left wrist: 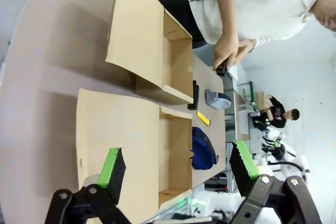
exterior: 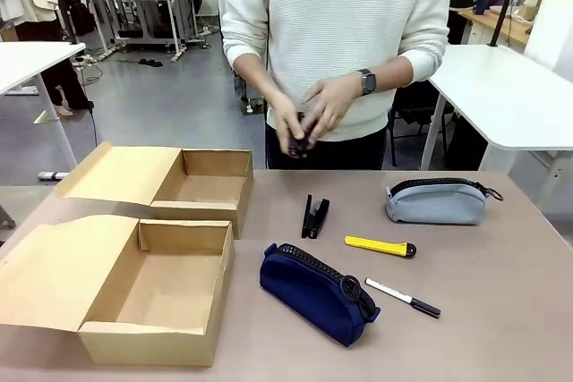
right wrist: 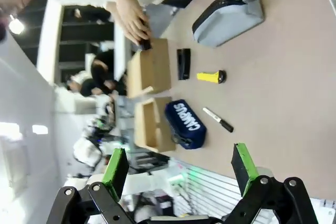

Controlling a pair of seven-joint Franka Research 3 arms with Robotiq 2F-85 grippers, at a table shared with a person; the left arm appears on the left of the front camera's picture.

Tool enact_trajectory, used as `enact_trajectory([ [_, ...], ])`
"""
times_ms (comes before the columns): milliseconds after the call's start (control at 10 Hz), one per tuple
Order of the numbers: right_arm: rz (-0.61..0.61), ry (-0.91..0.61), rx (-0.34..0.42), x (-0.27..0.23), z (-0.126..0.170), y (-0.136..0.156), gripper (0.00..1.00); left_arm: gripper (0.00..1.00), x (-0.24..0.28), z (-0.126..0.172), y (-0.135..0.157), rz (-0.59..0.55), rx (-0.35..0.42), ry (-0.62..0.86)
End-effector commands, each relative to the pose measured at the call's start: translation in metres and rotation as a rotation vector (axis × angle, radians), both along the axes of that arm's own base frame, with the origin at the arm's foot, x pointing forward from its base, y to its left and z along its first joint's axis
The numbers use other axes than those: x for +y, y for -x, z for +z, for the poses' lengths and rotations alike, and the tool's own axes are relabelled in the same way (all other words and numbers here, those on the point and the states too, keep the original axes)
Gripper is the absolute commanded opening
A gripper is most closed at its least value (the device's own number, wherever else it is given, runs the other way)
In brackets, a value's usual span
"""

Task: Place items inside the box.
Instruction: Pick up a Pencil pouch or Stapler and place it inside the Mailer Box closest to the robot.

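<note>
Front view: the box [exterior: 148,346] sits near-left on the table [exterior: 501,310], lid flap laid open to the left. Smaller box [exterior: 197,214] is just behind it, also open. Navy pouch [exterior: 318,292] lies near the box, to its right. White marker [exterior: 403,298] is just right of the pouch. Yellow knife [exterior: 380,246] lies a bit farther back, and a black stapler [exterior: 314,216] sits mid-table beyond that. Grey pouch [exterior: 437,201] is far right. A person stands at the far side w/ both hands [exterior: 309,118] around a small black item [exterior: 300,142], held up off the table.

Left wrist view: left gripper [left wrist: 177,158] has jaws spread wide w/ nothing between them, up over the box's flap. Beyond it lie the navy pouch, knife, stapler and grey pouch.

Right wrist view: right gripper [right wrist: 180,156] is also spread wide and holds nothing, up off the table's right part. The navy pouch & marker lie nearest it, the rest farther off. Both boxes sit past the pouch.
</note>
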State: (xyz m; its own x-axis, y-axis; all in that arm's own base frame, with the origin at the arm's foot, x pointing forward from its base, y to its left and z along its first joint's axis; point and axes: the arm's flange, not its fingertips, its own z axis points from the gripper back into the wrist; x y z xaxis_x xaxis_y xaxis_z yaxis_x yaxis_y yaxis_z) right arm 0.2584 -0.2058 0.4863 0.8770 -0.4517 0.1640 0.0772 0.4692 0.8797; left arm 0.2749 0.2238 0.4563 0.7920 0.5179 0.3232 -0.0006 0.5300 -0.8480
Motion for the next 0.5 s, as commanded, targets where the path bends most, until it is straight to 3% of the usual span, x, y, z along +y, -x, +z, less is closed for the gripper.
enact_trajectory([
  [0, 0.103, 0.166, 0.027, 0.103, 0.018, -0.046, 1.00, 1.00, 0.001, 0.000, 0.000, -0.007, -0.034, 0.006],
  [200, 0.293, 0.274, 0.068, 0.207, 0.012, -0.088, 1.00, 1.00, 0.001, 0.000, 0.000, -0.007, -0.034, 0.006],
  [400, 0.425, 0.360, 0.092, 0.288, -0.007, -0.100, 1.00, 1.00, 0.001, 0.000, 0.000, -0.007, -0.034, 0.006],
])
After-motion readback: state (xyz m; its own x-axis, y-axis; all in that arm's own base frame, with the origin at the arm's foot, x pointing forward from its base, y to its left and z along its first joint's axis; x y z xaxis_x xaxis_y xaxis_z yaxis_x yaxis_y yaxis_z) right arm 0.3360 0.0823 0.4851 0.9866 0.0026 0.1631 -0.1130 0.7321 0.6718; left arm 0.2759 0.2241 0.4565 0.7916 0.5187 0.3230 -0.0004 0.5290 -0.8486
